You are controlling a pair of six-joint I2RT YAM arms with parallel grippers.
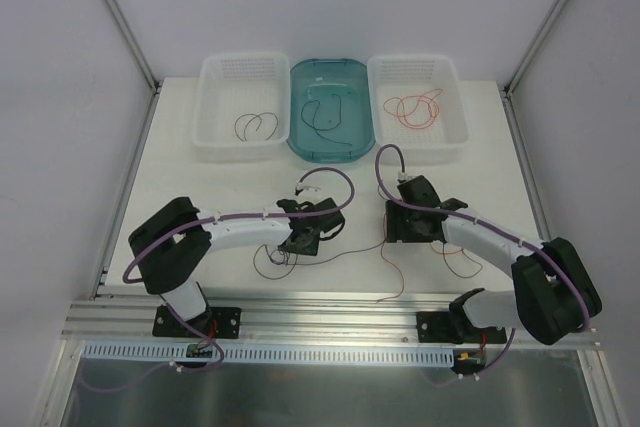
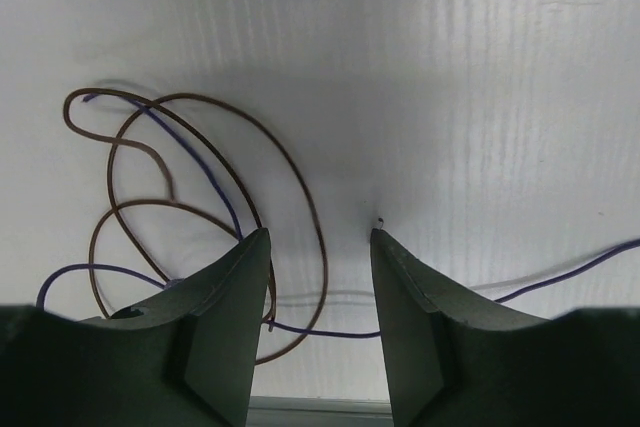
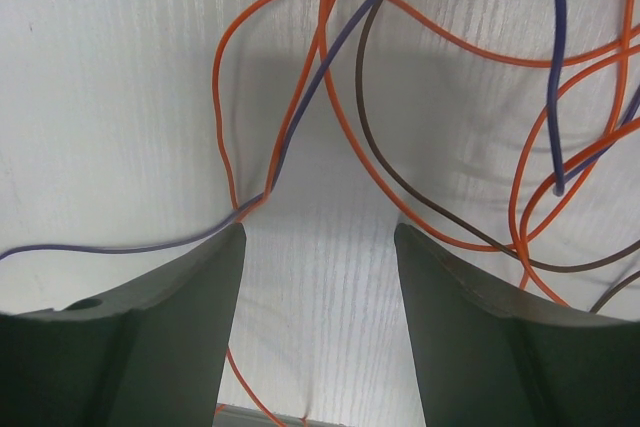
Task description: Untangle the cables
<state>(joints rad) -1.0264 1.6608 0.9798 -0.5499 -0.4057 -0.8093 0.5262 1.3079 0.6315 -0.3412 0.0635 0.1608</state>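
Down at the near end of the surface (image 1: 200, 177), between the two arms, the unsorted cables (image 1: 283, 259) are lying in a loose, flat tangle. A few are already sitting apart by colour up top: brown in the left white basket (image 1: 215, 137), dark ones in the teal tray (image 1: 300, 142), red in the right white basket (image 1: 455, 132).

Left hand (image 2: 320, 237) is hovering low with its jaws apart, not clamped on anything. A blue-purple wire (image 2: 325, 334) is running across the gap deep between the fingers, and a brown wire (image 2: 305, 187) is looping just past the tips. Right hand (image 3: 320, 232) is released too, holding nothing, with orange wires (image 3: 216, 87) curling right ahead of it.

My take on handling: these look close to weightless and springy, so they're probably going to skate around and drag their neighbours along instead of lifting clean. They're thin enough to slip out of a half-hearted pinch, so the jaws need to go fully tight. I'd be grabbing a single strand on a free stretch away from any crossing, like that blue-purple run between the left fingers, and pulling slowly while the other hand pins the pile. From overhead the strands are too fine to tell which is lying over which, so I'm guessing there.
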